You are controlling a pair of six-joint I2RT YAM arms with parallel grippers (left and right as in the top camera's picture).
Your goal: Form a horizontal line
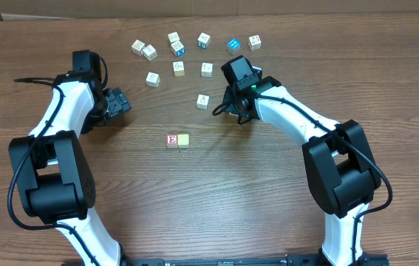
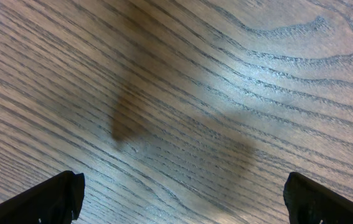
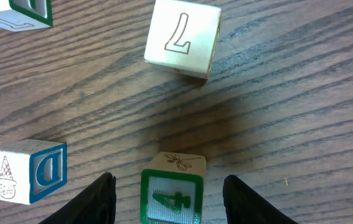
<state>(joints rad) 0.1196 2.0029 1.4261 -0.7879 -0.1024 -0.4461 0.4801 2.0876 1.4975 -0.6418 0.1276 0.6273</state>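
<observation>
Sitting mid-tabletop (image 1: 268, 192), red E cube (image 1: 172, 140) touches pale yellow cube (image 1: 184, 140), a two-cube row. Right hand (image 3: 169, 193) partly spread, straddling green-framed cube (image 1: 203, 101) with a gap each side, no grip. Left hand (image 2: 185, 196) wide, empty, over bare wood. Loose cubes (image 1: 178, 48) scattered near far edge; bare wood surrounds the row.

Brown wood-grain table (image 1: 216, 199) fills pretty much whole overhead view, grain running left to right, darker streaks all over. Pale tan strip (image 1: 194, 6) past far edge up top, can't tell if wall or cardboard. Light looks soft. Close up in left wrist view: whitish sheen (image 2: 276, 68) on tabletop, fuzzy-edged dark shadow patch (image 2: 132, 112) beside it.
</observation>
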